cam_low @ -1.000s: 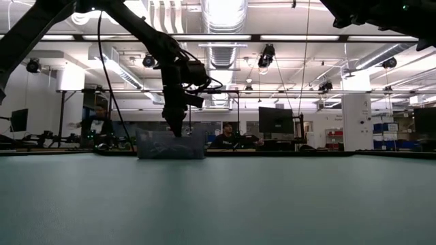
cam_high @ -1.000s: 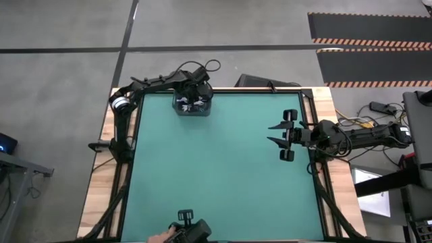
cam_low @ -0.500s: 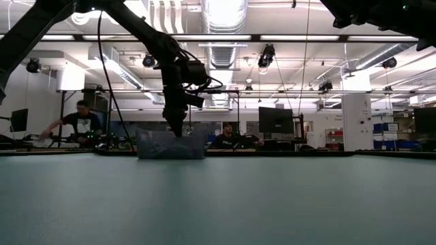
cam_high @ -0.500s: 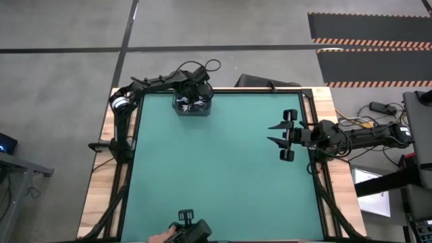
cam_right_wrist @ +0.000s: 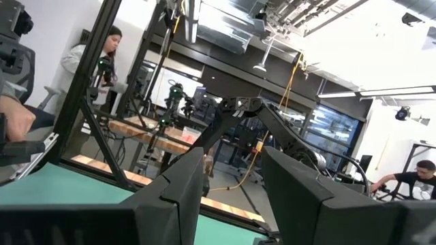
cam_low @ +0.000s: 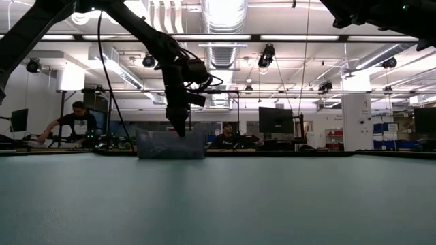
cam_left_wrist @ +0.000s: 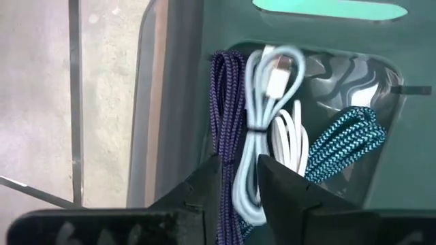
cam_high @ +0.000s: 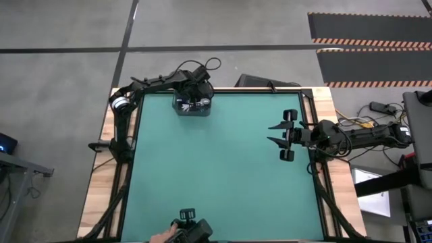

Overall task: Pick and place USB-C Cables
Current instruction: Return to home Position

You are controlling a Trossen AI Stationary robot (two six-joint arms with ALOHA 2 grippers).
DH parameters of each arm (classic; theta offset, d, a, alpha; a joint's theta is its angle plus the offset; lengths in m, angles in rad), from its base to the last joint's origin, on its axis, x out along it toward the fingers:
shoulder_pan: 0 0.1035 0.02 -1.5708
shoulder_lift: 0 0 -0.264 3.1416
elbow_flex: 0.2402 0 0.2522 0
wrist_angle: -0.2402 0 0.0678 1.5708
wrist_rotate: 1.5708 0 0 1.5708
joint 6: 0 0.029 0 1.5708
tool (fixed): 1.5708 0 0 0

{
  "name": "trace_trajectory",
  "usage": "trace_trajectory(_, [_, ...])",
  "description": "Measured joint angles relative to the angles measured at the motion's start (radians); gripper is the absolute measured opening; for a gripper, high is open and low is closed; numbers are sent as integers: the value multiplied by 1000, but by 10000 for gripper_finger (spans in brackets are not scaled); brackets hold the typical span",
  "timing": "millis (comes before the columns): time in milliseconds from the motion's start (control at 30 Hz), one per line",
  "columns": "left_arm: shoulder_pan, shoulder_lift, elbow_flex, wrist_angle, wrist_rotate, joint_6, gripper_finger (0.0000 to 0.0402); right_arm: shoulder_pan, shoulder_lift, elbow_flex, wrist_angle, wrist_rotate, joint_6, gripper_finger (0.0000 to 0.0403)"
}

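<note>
Hovering over the clear bin [cam_left_wrist: 176, 102] is your left gripper [cam_left_wrist: 240, 167]. Its tips sit just below the bin's top edge in the low view. Its fingers [cam_left_wrist: 204, 194] stand at a narrow gap with nothing clamped between them.

All the cables lie in the bin, straight below the tool:
- purple braided cable [cam_left_wrist: 223, 102]: under the one finger, running along the bin wall
- pale grey cable [cam_left_wrist: 253, 139]: tied at its middle, showing through the finger gap, touching the purple one
- white cable [cam_left_wrist: 291, 136]: coiled just past the other finger
- teal braided cable [cam_left_wrist: 344, 139]: farthest out on that side, against the bin's curved corner

The green table [cam_high: 223, 175] carries no cable that you can see outside the bin.

Your right gripper [cam_high: 275, 134] waits well apart from the bin, above the table's right edge. It points inward with its fingers [cam_right_wrist: 170, 197] partly open and empty.

A person's hand [cam_high: 160, 237] rests by a dark device [cam_high: 192, 231] at the table's near edge.
</note>
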Motion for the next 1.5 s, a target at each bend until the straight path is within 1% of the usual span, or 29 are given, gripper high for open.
trace_trajectory(200, [-2,0,0,1,0,-5,82,0,0,0,0,0,0,141])
trace_trajectory(367, [-17,-15,0,-2,0,-57,82,0,0,0,-6,0,-2,141])
trace_trajectory(600, [-89,-61,-1,-15,5,-108,82,0,0,-6,-8,0,-25,141])
trace_trajectory(700, [-137,-100,-11,-11,38,-133,82,0,0,-16,-10,0,-36,141])
trace_trajectory(833, [-208,-164,-25,-12,135,-185,81,0,-8,-25,-9,4,-38,141])
trace_trajectory(900, [-249,-203,-41,-3,187,-188,81,0,-15,-32,-9,18,-46,141])
trace_trajectory(1000, [-319,-272,-96,41,212,-189,81,0,-28,-48,-12,43,-53,141])
trace_trajectory(1133, [-405,-384,-215,161,215,-230,81,0,-50,-66,-10,52,-53,141])
trace_trajectory(1233, [-465,-478,-329,256,215,-263,81,0,-70,-77,-11,57,-49,141])
trace_trajectory(1367, [-533,-606,-484,382,215,-318,81,0,-100,-93,-40,96,-48,141])
trace_trajectory(1500, [-565,-738,-633,513,214,-389,81,0,-126,-110,-96,122,-22,141])
